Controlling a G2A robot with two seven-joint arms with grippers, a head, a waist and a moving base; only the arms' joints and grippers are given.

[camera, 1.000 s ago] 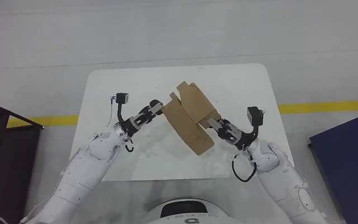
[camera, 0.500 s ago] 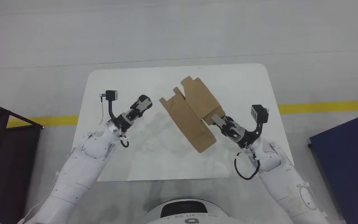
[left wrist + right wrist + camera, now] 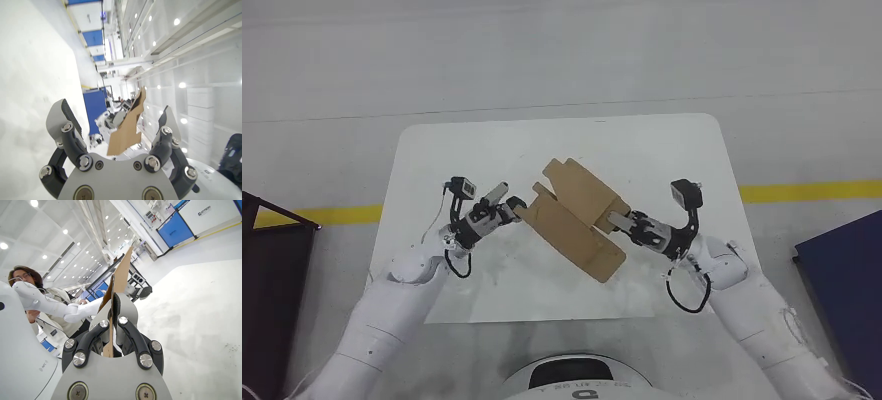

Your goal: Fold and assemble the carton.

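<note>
The carton is a flat brown cardboard blank held tilted above the white table. My right gripper is shut on its right edge; in the right wrist view the two fingers pinch the cardboard sheet edge-on. My left gripper stands open at the carton's left flap. In the left wrist view that flap lies in the gap of the left gripper, touching neither finger.
A dark bin stands on the floor left of the table and a blue panel to its right. A yellow floor line runs behind. Bare table surface lies around the carton.
The left gripper, which had drawn back to the left, has come back to the carton's left flap. The carton has swung slightly in the right gripper's hold.
</note>
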